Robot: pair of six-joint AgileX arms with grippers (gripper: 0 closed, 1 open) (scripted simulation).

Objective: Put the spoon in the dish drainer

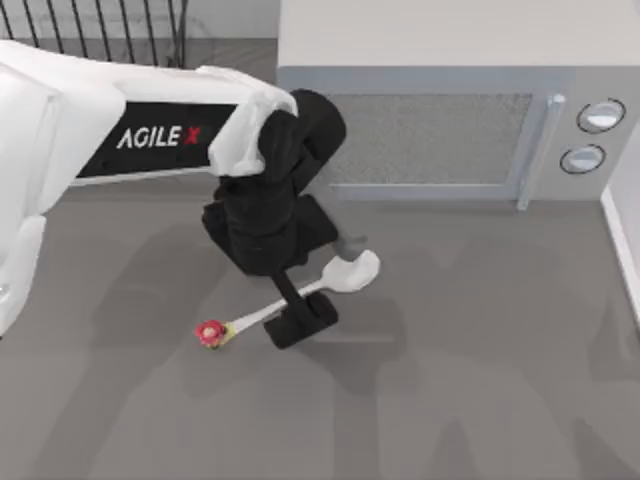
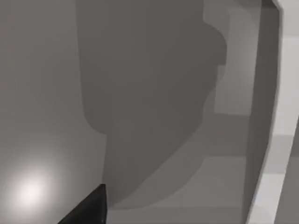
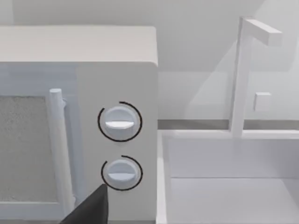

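Down at mid-table, left gripper (image 1: 290, 302) at the slim white spoon with red flower knob (image 1: 345, 272), but grasp step not done yet; next up: gripping and lifting it toward the black wire dish drainer (image 1: 100, 30) at top left

A grey microwave (image 1: 440, 110) stands beside a white sink (image 3: 224, 186).

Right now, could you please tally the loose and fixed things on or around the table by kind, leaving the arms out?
Spoon: 1
Dish drainer: 1
Microwave: 1
Microwave dials: 2
Sink with tap: 1
Total: 6
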